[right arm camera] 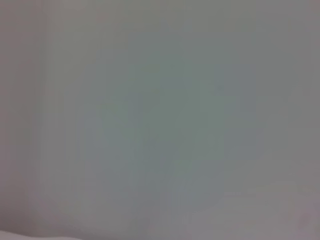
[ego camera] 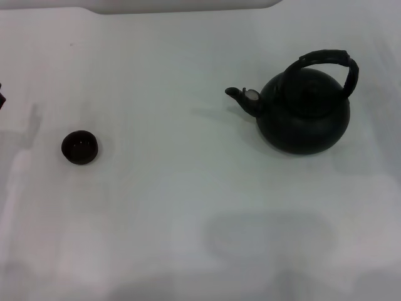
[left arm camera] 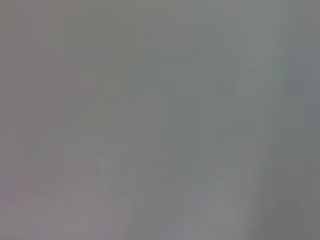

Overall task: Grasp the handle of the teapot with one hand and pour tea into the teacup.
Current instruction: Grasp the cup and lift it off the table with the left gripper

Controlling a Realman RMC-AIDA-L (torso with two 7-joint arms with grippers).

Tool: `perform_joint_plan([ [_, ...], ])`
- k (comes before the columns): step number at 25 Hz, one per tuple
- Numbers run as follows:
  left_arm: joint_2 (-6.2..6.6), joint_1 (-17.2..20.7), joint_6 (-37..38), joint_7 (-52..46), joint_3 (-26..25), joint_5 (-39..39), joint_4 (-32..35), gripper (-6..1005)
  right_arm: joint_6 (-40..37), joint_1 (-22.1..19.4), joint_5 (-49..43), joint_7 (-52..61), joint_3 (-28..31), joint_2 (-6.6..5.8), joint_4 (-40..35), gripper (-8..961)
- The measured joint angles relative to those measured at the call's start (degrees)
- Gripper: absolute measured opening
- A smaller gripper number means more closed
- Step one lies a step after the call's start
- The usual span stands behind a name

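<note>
Only a small dark robot part (ego camera: pixel 1 94) shows at the frame edge.

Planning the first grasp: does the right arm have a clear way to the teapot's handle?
Probably yes: the handle arches free above the teapot on the robot's right, nothing near it; the teacup sits far left.

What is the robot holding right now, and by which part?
Nothing is held. The teapot stands alone on the table, its handle untouched, and the teacup sits apart; neither gripper is in view.
</note>
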Motion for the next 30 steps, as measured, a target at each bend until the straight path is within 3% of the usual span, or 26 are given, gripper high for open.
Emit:
perform_joint_plan([
  [8,-0.09,8.2,19.8,-5.4,1.4,0.6,24.1,876,-0.5,0.1,0.0,0.0,-0.4,0.0,-0.2,874],
  [13,0.56,8.8,23.8,-7.9,1.5,5.3,30.7,876,-0.8,0.1,0.0,0.0,-0.4,0.0,-0.1,874],
  [17,1.26,9.1,32.3,-13.5,1.5,13.0,39.7,877,-0.9,0.3,0.0,0.0,-0.4,0.0,0.1,874],
  [19,0.76,10.4,37.6,-15.9,1.5,16.9,46.1,877,-0.9,0.3,0.0,0.0,-0.4,0.0,0.1,874],
  [21,-0.69,13.1,44.7,-19.0,1.8,22.4,55.4,877,-0.8,0.3,0.1,0.0,-0.4,0.0,0.2,874],
  [24,-1.66,16.8,53.4,-26.0,6.7,28.7,67.2,877,-0.7,0.3,0.3,0.2,-0.4,0.06,0.2,874],
  [27,-1.09,20.4,59.5,-33.9,14.3,29.9,75.9,877,-0.7,0.3,0.4,0.2,-0.3,0.07,0.0,874],
  [30,-1.31,24.4,61.5,-36.0,18.0,29.9,82.0,877,-0.9,0.2,0.5,0.1,-0.3,0.08,-0.2,874],
])
